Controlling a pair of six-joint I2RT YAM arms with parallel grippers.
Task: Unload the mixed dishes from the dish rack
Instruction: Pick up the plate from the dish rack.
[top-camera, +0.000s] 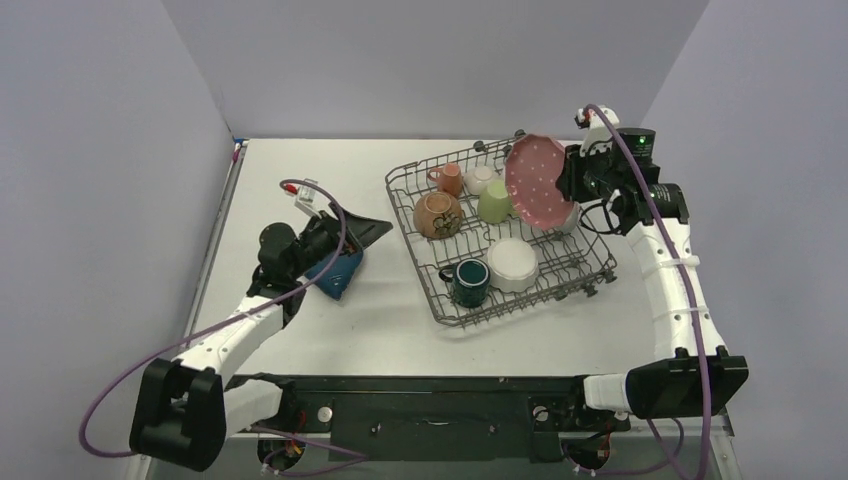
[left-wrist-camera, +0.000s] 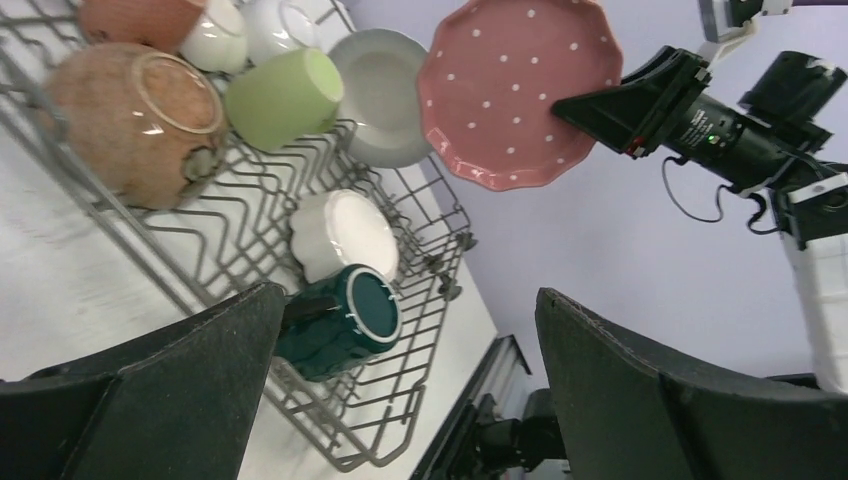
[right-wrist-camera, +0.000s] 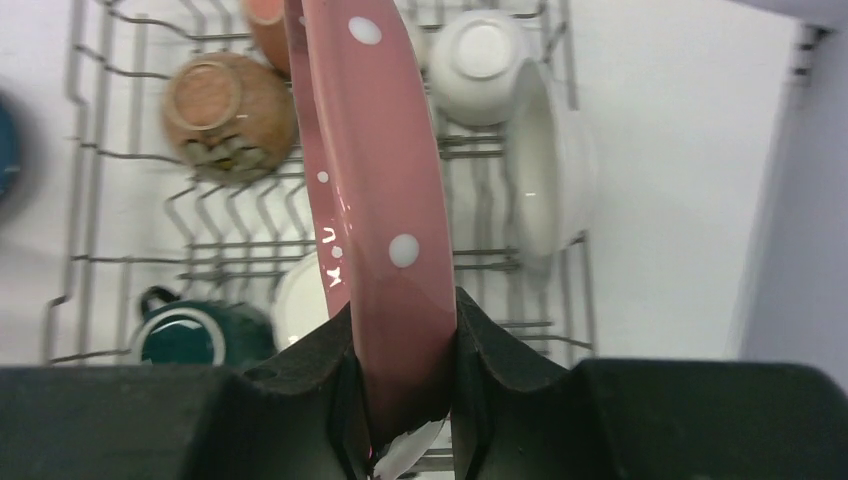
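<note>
The dish rack (top-camera: 590, 262) stands right of the table's middle. My right gripper (top-camera: 572, 180) is shut on the rim of the pink white-dotted plate (top-camera: 538, 178) and holds it upright above the rack's far right side; the wrist view shows its pads (right-wrist-camera: 490, 350) clamped on the plate (right-wrist-camera: 375, 180). In the rack are an orange cup (top-camera: 450, 180), a small white bowl (top-camera: 481, 178), a light-green cup (top-camera: 494, 202), a brown bowl (top-camera: 437, 215), a dark green mug (top-camera: 468, 282) and a white bowl (top-camera: 512, 264). My left gripper (top-camera: 350, 245) is open and empty, well above the dark blue leaf-shaped dish (top-camera: 335, 275) on the table left of the rack.
A white deep dish (right-wrist-camera: 548, 170) stands on edge in the rack beside the pink plate. The left wrist view looks across the rack (left-wrist-camera: 352, 463) at the mug (left-wrist-camera: 345, 320) and at the right arm. Grey walls close in the table's left, back and right.
</note>
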